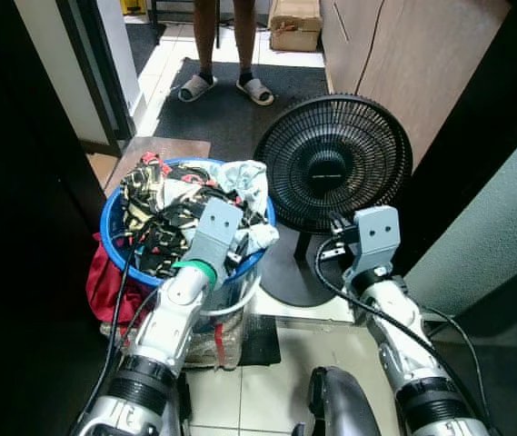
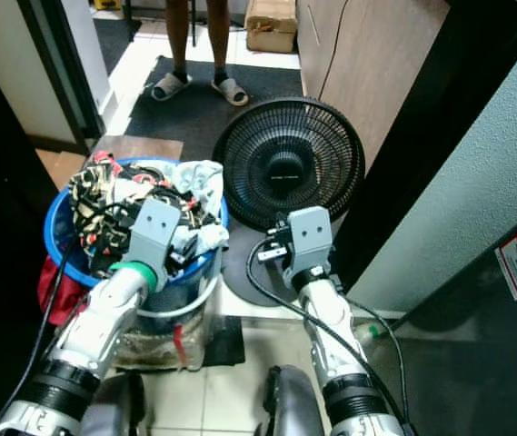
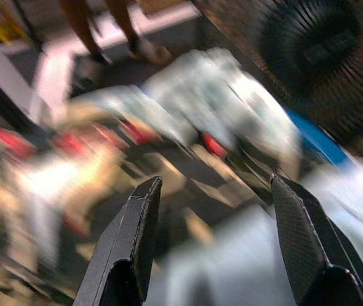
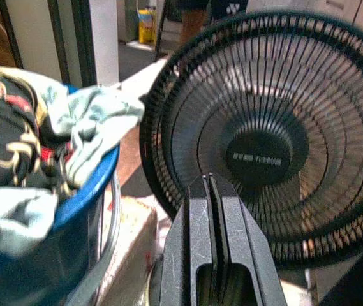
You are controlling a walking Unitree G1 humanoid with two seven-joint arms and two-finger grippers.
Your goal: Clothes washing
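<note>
Head views: a round blue plastic laundry basket [image 1: 113,213] heaped with patterned black, red and pale clothes [image 1: 172,204] stands beside a black floor fan [image 1: 331,163].

Left wrist view: the left claw [image 3: 210,210] hangs wide open above the pile, empty. The soft, light fabric should bunch easily; pinch a raised fold.

Right wrist view: the right claw [image 4: 209,191] is closed, empty, facing the fan, whose hub lettering is unreadable.

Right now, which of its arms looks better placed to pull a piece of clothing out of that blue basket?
Probably the left. The left gripper hangs over the clothes in the blue basket with fingers open, while the right gripper, fingers shut, points at the black fan.
</note>
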